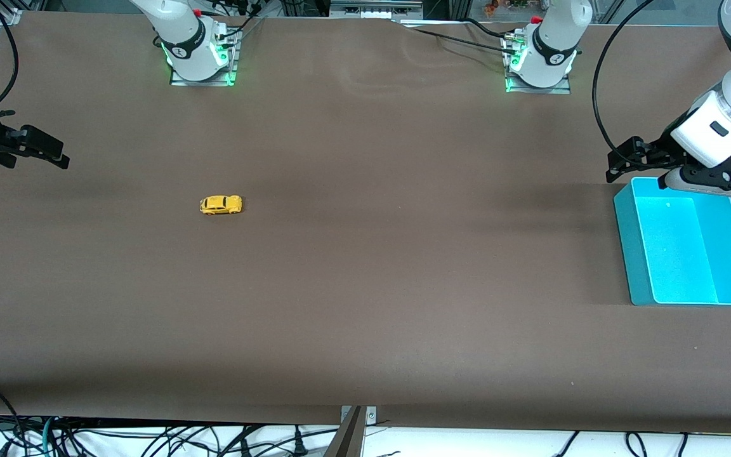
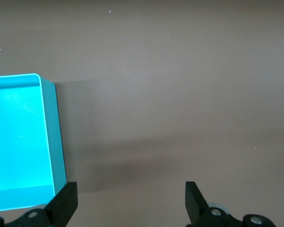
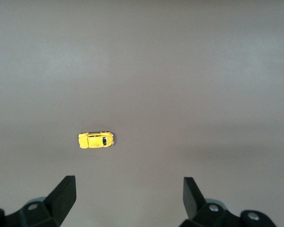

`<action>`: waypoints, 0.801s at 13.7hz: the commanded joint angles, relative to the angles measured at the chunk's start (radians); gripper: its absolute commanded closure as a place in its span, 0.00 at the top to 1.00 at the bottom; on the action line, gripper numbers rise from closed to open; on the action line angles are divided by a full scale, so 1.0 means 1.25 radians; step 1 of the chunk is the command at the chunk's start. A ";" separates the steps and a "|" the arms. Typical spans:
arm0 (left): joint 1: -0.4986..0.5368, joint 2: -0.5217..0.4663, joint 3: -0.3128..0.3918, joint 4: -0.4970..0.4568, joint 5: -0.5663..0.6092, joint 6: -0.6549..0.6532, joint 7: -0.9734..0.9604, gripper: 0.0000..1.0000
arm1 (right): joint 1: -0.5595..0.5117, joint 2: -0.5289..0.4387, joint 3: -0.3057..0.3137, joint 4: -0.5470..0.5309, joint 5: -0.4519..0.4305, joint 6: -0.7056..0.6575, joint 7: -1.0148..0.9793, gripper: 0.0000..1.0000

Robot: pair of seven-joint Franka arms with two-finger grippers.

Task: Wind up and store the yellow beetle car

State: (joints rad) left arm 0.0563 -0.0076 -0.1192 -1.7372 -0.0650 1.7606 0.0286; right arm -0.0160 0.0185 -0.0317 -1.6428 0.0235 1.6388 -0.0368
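The yellow beetle car stands on its wheels on the brown table, toward the right arm's end; it also shows in the right wrist view. My right gripper hangs open and empty over the table's edge at that end, well apart from the car; its jaws are wide apart. The empty turquoise bin sits at the left arm's end. My left gripper is open and empty, up over the table beside the bin's corner, and the bin's wall shows in the left wrist view.
The two arm bases stand along the table's edge farthest from the front camera. Loose cables lie below the edge nearest that camera. Bare brown table lies between car and bin.
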 commanded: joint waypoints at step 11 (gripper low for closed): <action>0.007 0.009 -0.002 0.015 -0.018 -0.014 0.018 1.00 | -0.004 0.013 -0.003 0.013 0.009 -0.031 0.012 1.00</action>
State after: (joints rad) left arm 0.0563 -0.0058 -0.1191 -1.7372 -0.0650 1.7606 0.0286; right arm -0.0168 0.0251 -0.0321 -1.6429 0.0235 1.6291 -0.0348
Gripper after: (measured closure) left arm 0.000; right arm 0.000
